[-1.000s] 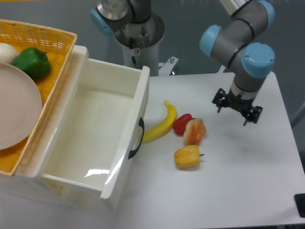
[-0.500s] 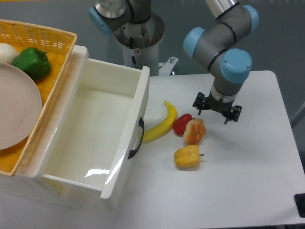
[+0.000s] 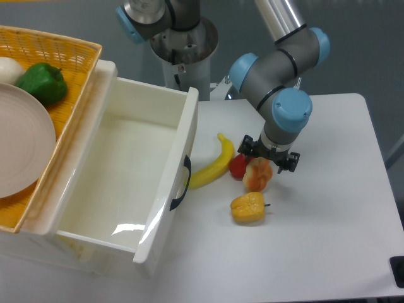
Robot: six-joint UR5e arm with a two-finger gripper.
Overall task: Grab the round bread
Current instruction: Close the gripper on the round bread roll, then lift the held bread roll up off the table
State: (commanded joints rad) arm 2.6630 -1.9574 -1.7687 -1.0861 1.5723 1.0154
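Note:
The round bread [image 3: 257,178], pale cream-peach with orange-red edges, lies on the white table [image 3: 328,214] between a glossy red pepper [image 3: 237,166] and a yellow-orange bell pepper [image 3: 248,207]. My gripper [image 3: 267,158] hangs directly above the bread, fingers pointing down and spread open, one fingertip [image 3: 245,151] on the left and the other on the right. The wrist hides the top of the bread. Nothing is held.
A yellow banana [image 3: 213,167] lies left of the red pepper, beside the open white drawer [image 3: 180,161]. A yellow basket [image 3: 69,95] at the left holds a green pepper [image 3: 41,83] and a pale plate [image 3: 22,145]. The robot base [image 3: 183,44] stands at the back.
The gripper has moved left and down from the right side of the table to just over the round bread. The objects on the table have not moved.

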